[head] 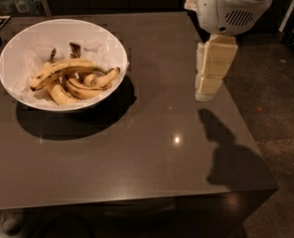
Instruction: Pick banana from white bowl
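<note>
We are at the very start of the pick: the claw (208,86) hangs over the right edge of the worktop (137,157), well apart from the white bowl (23,48) at the far left. It carries nothing that we can see, and we cannot tell whether it stands open or closed from this side.

The banana (62,68) lies inside the bowl, the longest of the bunch. It runs from the left wall up toward the middle and rests across the top of the shorter bananas (82,87).

To do this step well, we would bring the claw across the worktop high enough to clear the near rim, and only then come down. The rim is raised and the sides slope, so a low, sideways entry risks knocking the bowl along the smooth surface.

We would aim for the banana's middle, where it sits highest on the pile, and turn the claw so that it closes across the fruit's width rather than along it. The squeeze should be gentle — the speckled skin suggests soft flesh — and the lift straight up, so that the neighbours stay behind.
</note>
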`<state>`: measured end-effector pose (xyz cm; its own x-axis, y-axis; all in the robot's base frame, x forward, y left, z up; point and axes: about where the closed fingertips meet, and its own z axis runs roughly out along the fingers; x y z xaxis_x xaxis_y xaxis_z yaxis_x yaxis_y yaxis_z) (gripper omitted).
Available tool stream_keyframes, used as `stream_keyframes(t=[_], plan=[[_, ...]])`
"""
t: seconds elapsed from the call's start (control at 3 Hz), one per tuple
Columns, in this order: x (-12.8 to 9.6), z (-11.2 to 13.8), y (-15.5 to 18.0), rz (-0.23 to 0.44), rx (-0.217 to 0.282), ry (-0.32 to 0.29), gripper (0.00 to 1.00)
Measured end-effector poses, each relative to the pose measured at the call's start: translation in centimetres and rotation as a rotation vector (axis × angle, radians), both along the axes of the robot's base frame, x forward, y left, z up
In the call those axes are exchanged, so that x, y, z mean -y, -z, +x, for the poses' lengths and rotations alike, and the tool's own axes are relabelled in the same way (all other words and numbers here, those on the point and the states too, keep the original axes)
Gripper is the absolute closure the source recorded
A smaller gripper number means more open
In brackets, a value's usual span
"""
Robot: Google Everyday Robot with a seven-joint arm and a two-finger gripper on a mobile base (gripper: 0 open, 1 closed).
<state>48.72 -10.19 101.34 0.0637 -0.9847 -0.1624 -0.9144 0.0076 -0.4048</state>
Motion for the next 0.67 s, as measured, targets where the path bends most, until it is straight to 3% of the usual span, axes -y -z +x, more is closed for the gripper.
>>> stream_keyframes(t=[0.33, 0.67], plan=[[-2.99, 1.68, 0.54, -0.040, -0.035, -0.089, 0.00], [-3.30, 1.64, 0.27, -0.037, -0.026, -0.094, 0.00]])
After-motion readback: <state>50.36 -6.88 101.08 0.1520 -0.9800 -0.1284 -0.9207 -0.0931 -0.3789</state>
